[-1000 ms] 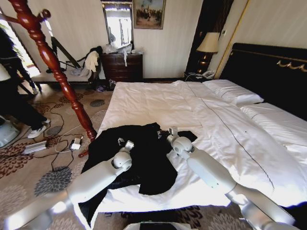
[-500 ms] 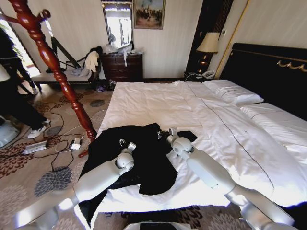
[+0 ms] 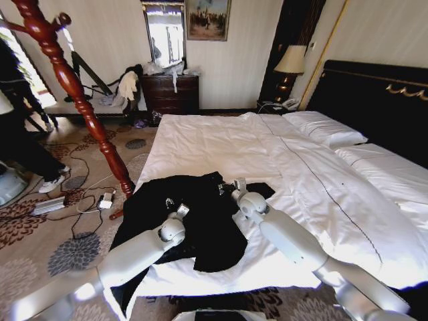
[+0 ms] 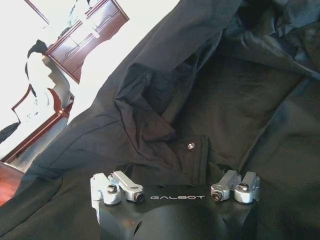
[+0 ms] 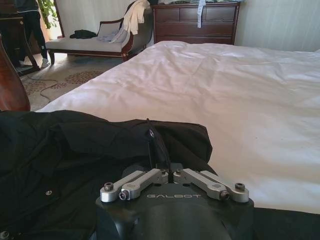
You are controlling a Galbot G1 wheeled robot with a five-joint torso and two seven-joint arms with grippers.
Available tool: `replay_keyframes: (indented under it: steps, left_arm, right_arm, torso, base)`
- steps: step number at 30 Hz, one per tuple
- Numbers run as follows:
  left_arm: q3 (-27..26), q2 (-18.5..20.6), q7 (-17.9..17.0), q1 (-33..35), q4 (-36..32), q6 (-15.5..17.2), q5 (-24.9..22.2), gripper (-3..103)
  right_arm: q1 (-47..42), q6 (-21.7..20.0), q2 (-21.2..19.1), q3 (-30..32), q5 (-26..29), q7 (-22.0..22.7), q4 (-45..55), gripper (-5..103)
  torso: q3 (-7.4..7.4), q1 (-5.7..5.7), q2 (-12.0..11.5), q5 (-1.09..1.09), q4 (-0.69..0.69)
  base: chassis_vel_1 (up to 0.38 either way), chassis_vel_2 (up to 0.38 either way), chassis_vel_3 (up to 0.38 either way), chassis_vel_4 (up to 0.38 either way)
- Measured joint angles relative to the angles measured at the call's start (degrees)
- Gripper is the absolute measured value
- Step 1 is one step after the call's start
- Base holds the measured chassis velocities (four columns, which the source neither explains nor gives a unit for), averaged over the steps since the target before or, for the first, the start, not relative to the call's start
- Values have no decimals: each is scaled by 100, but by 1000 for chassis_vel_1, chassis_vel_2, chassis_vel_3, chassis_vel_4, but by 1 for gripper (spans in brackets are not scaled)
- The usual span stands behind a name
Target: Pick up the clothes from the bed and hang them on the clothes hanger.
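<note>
The clothes (image 3: 200, 221), a limp black jacket, lie crumpled on the near left corner of the bed (image 3: 221, 137). My left gripper (image 3: 174, 206) rests low on the jacket's middle. In the left wrist view this left gripper (image 4: 174, 172) is open, its jaws spread wide over the black fabric (image 4: 215, 100). My right gripper (image 3: 235, 185) is at the jacket's far right edge. Seen from the right wrist, the right gripper (image 5: 170, 173) is shut on a raised fold of the clothes (image 5: 155, 142). The clothes hanger (image 3: 70, 83), a turned red-brown wooden stand, rises left of the bed.
Cables and a power strip (image 3: 105, 199) lie on the patterned carpet by the stand's foot. A dark dresser (image 3: 172, 93) and a bench with more garments stand at the far wall. A person's legs (image 3: 20, 144) are at the left edge. Pillows (image 3: 324, 130) and a black headboard are on the right.
My left gripper has sunk a little lower onto the jacket. The right arm and the jacket have hardly moved.
</note>
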Motion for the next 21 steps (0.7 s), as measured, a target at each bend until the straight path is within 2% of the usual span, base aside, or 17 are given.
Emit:
replay_keyframes:
  steps: [2, 3, 5, 6, 7, 8, 11, 14, 15, 18, 20, 21]
  left_arm:
    - [-22, -35, 20, -43, 111, 3, -1, 85]
    - [-44, -44, 50, -71, 192, -7, 14, 80]
    - [-55, -44, 69, -79, 227, -21, 22, 80]
    - [-80, -30, 127, -94, 272, -44, 27, 69]
    - [-86, -5, 162, -98, 276, -53, 27, 69]
    - [-88, 22, 187, -98, 275, -59, 27, 63]
    - [-91, 49, 200, -87, 272, -72, 26, 57]
    - [-111, 90, 211, -21, 264, -127, 30, 41]
    - [-111, 90, 211, -21, 264, -127, 30, 41]
    - [-137, 117, 212, 15, 241, -181, 34, 25]
    - [-150, 125, 208, 22, 225, -205, 39, 25]
    - [-155, 131, 207, 23, 215, -214, 42, 20]
  right_arm:
    - [-1, 10, 0, 0, 11, 0, 29, 0]
    - [-1, 11, 2, -1, 14, 5, 37, 0]
    - [-1, 11, 4, -2, 23, 12, 43, 0]
    - [0, 11, 6, -4, 56, 33, 60, 0]
    - [0, 11, 3, -8, 63, 40, 66, 0]
    - [0, 11, -3, -12, 66, 42, 68, 0]
    - [-1, 11, -7, -16, 67, 45, 69, 0]
    - [-1, 11, -1, -17, 67, 48, 69, 0]
    - [-1, 11, -1, -17, 67, 48, 69, 0]
    - [0, 11, 1, -19, 65, 50, 68, 0]
    - [0, 11, 1, -20, 63, 50, 69, 0]
    - [-1, 12, 1, -20, 61, 50, 69, 0]
  torso:
    - [0, 0, 1, 0, 0]
    - [0, 0, 0, 0, -1]
    - [0, 0, 0, 0, -1]
    - [0, 0, 0, 0, 0]
    - [0, 0, 0, 0, 0]
    - [0, 0, 0, 0, 0]
    - [-1, 0, 0, 0, 0]
    - [0, 0, 0, 0, 0]
    - [0, 0, 0, 0, 0]
    - [0, 0, 0, 0, 0]
    - [0, 0, 0, 0, 0]
    - [0, 0, 0, 0, 0]
  base:
    - [0, 0, 0, 0]
    - [0, 0, 0, 0]
    - [0, 0, 0, 0]
    - [0, 0, 0, 0]
    - [0, 0, 0, 0]
    - [0, 0, 0, 0]
    - [0, 0, 0, 0]
    - [0, 0, 0, 0]
    - [0, 0, 0, 0]
    - [0, 0, 0, 0]
    - [0, 0, 0, 0]
    - [0, 0, 0, 0]
